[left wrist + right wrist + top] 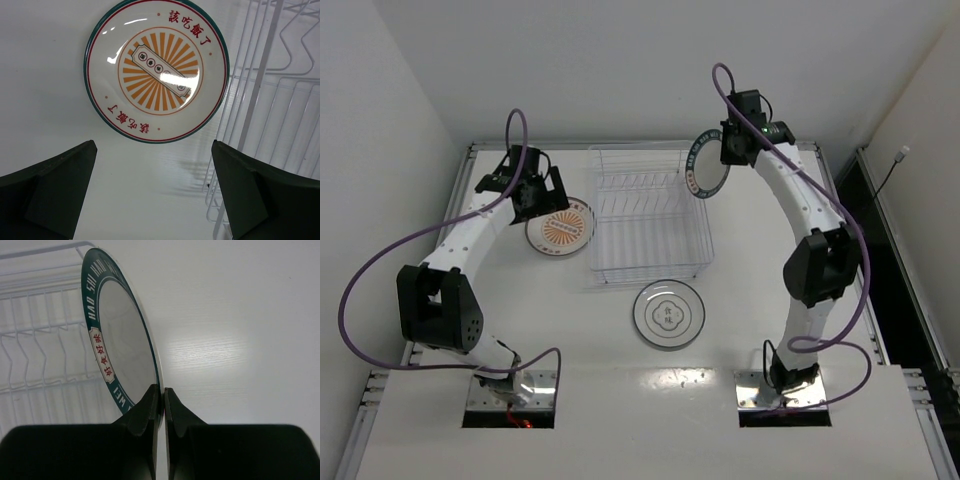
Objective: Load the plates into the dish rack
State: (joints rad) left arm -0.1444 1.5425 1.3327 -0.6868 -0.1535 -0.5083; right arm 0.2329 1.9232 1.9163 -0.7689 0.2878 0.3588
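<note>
White tabletop [570,330] holds the clear wire dish rack [645,215], beside whose far right corner the right gripper [161,392] pinches the rim of the raised teal-banded round plate [120,340], likely stiff, glossy and slippery, while the left gripper [154,150] gapes wide by the flat orange-sunburst plate [157,70].

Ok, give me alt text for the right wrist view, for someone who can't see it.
The right claw is shut on the rim of the teal-banded plate, holding it on edge. The wire dish rack shows to the plate's left, and the white table fills the view to its right.
</note>
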